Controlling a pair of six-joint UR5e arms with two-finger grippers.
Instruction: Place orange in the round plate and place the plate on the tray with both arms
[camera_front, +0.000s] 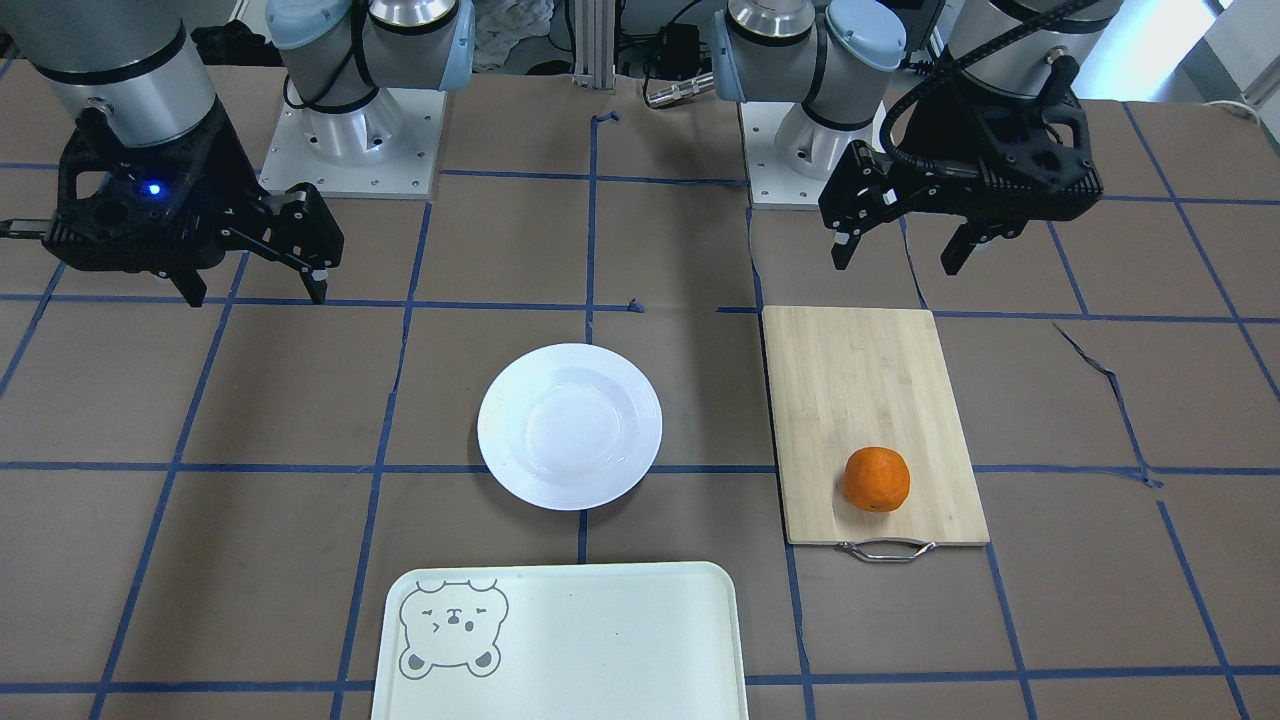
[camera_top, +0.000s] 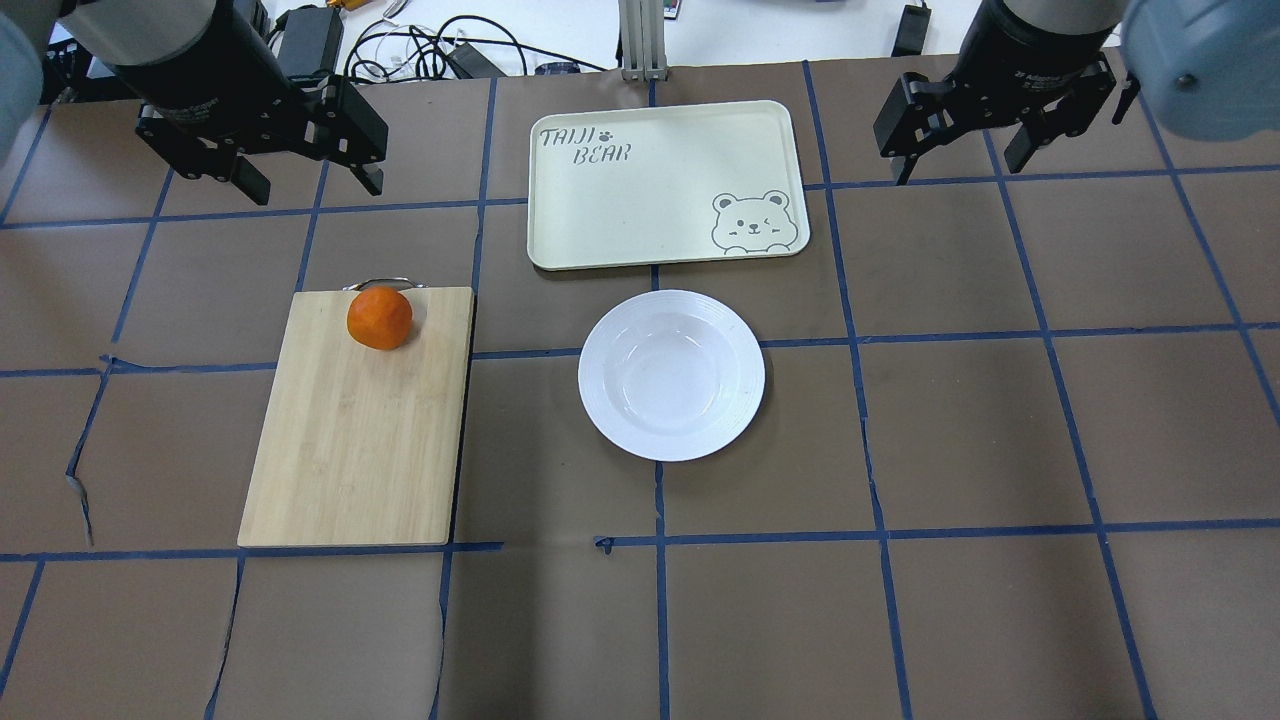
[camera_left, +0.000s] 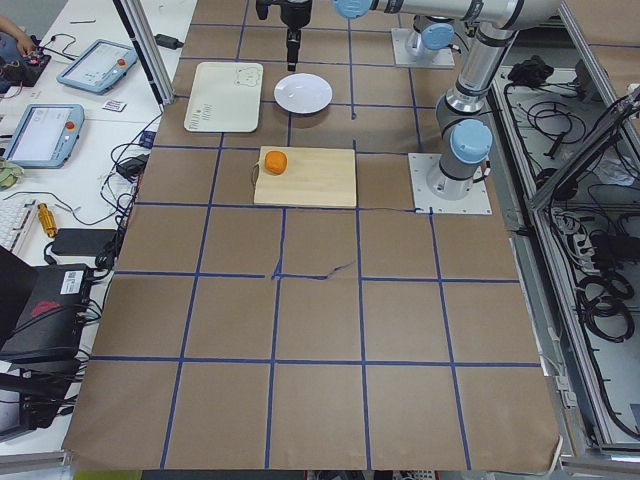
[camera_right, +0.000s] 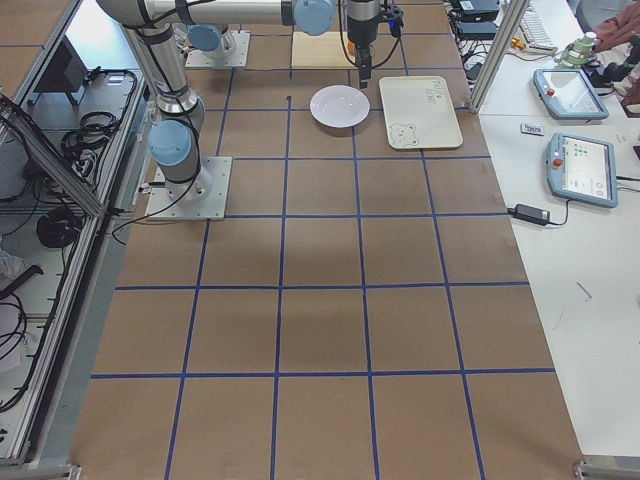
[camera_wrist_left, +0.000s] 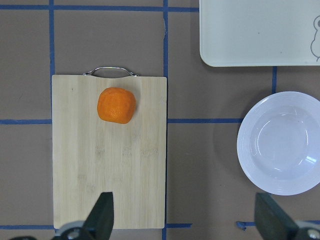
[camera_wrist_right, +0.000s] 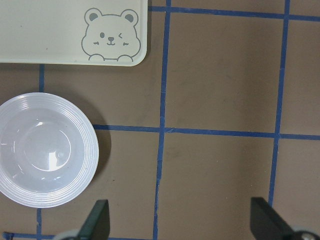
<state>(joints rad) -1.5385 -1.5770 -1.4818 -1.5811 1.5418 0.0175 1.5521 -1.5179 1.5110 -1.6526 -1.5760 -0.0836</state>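
Orange (camera_top: 380, 318) is seen resting on the bamboo cutting board (camera_top: 355, 440), at its far end just beside the metal handle (camera_front: 888, 549). The board lies on the left part of the table (camera_top: 1000, 420). The handle is half hidden behind the fruit in the overhead view, while the front-facing and left wrist views show it whole.

The round plate (camera_top: 672, 375) is set near the table's middle, to the right of the board and apart from it. The tray (camera_top: 660, 190) lies just beyond the plate on the far side, with a narrow gap between them. Its lettering (camera_top: 585, 145) is read only from overhead. The front-facing view cuts that end off and shows only the corner with the bear face (camera_front: 452, 630).

The left gripper (camera_top: 313, 187) is held high over the left part of the table, its jaws spread wide with nothing between them. The right gripper (camera_top: 960, 168) is held high on the right, equally wide and unloaded.

The left wrist view takes in the orange, board, plate and a tray corner. The right wrist view shows the plate and tray only.
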